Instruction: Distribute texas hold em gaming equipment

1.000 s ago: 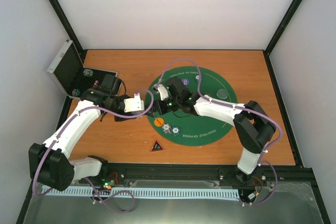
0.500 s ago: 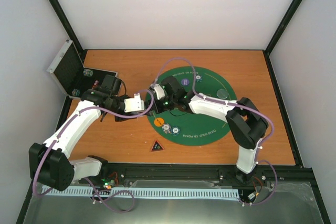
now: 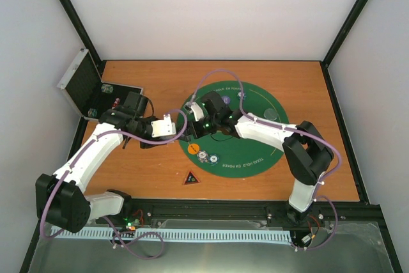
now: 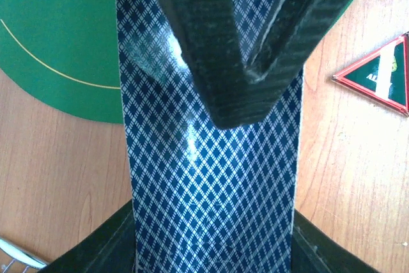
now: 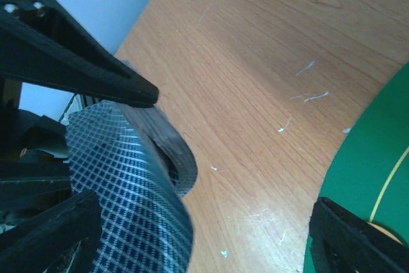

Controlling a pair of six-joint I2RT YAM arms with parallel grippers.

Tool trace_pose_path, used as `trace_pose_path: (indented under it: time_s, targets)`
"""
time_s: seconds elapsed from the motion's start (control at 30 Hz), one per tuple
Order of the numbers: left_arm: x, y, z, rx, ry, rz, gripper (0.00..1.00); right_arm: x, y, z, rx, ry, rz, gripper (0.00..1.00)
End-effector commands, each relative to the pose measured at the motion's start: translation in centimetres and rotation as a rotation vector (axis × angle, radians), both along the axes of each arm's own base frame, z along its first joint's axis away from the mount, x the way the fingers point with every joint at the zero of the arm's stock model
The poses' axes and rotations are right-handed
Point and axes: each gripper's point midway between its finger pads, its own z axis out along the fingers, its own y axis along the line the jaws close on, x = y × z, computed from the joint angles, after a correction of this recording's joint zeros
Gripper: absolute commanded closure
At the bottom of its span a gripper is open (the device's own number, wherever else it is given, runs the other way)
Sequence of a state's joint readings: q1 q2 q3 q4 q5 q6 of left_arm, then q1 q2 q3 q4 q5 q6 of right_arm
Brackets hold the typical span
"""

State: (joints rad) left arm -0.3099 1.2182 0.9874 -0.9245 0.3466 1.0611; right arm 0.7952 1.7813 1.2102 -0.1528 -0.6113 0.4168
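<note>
My left gripper [image 3: 167, 126] is shut on a deck of playing cards [image 4: 211, 177] with blue diamond backs, held over the wood by the mat's left edge. My right gripper [image 3: 193, 124] is open. One of its black fingers [image 4: 230, 75] lies on the deck's top card. That card [image 5: 128, 202] bows upward beside this finger in the right wrist view. A speckled white chip [image 3: 202, 156], a purple-blue chip [image 3: 213, 157] and an orange chip [image 3: 191, 147] lie on the green mat [image 3: 249, 151]. A clear disc [image 3: 271, 114] lies at the mat's right. The red-edged triangle [image 3: 190, 178] lies on the wood; it also shows in the left wrist view [image 4: 377, 75].
The silver black-lined case [image 3: 86, 84] stands open at the table's far left, behind the left arm. Black frame posts rise at the table's back corners. The right arm stretches across the middle of the mat.
The right gripper moved left onto the deck in the left gripper, then drew slightly back right. The left arm and the deck have stayed still.
</note>
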Motion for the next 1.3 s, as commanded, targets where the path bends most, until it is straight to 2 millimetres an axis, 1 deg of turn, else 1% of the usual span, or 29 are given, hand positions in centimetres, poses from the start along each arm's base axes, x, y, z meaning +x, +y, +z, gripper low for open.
trace_pose_path:
  time_s: [0.0,0.07,0.13,0.27,0.33,0.4,0.47,0.63,0.73,0.8,1.13,1.27]
  targets:
    - [0.1,-0.3,0.2,-0.013,-0.014,0.001,0.53,0.0,0.5,3.6,0.064,-0.05,0.033,0.16]
    - [0.1,-0.3,0.2,-0.012,-0.015,0.0,0.53,0.5,-0.1,3.3,0.026,-0.066,-0.001,0.22]
    - [0.1,-0.3,0.2,-0.014,-0.017,-0.002,0.53,0.9,-0.5,3.0,-0.001,-0.075,-0.025,0.32]
    - [0.1,-0.3,0.1,-0.016,-0.015,-0.002,0.53,0.6,-0.7,3.0,-0.003,-0.068,-0.019,0.54]
    - [0.1,-0.4,0.2,-0.016,-0.017,-0.003,0.53,0.4,-0.6,3.2,0.012,-0.066,-0.011,0.63]
    - [0.1,-0.4,0.2,-0.016,-0.018,-0.004,0.53,0.1,-0.6,3.1,0.018,-0.054,-0.001,0.68]
    - [0.2,-0.4,0.1,-0.015,-0.02,-0.004,0.53,0.0,-0.6,2.9,0.014,-0.048,0.003,0.71]
    - [0.1,-0.3,-0.2,-0.012,-0.013,-0.002,0.53,-0.1,-0.8,3.3,0.01,-0.063,0.008,0.87]
    - [0.2,-0.4,-0.3,-0.012,-0.012,-0.001,0.53,0.0,-1.0,3.5,0.003,-0.075,0.005,0.95]
    - [0.2,-0.4,-0.4,-0.012,-0.011,-0.001,0.53,0.1,-1.2,3.6,-0.008,-0.084,0.0,0.97]
    - [0.0,-0.1,-0.8,-0.001,-0.002,0.006,0.53,0.4,-2.1,4.5,-0.032,-0.131,-0.012,0.97]
    - [0.1,-0.3,-0.6,-0.009,-0.006,0.004,0.53,0.0,-1.6,4.6,0.002,-0.105,0.009,0.97]
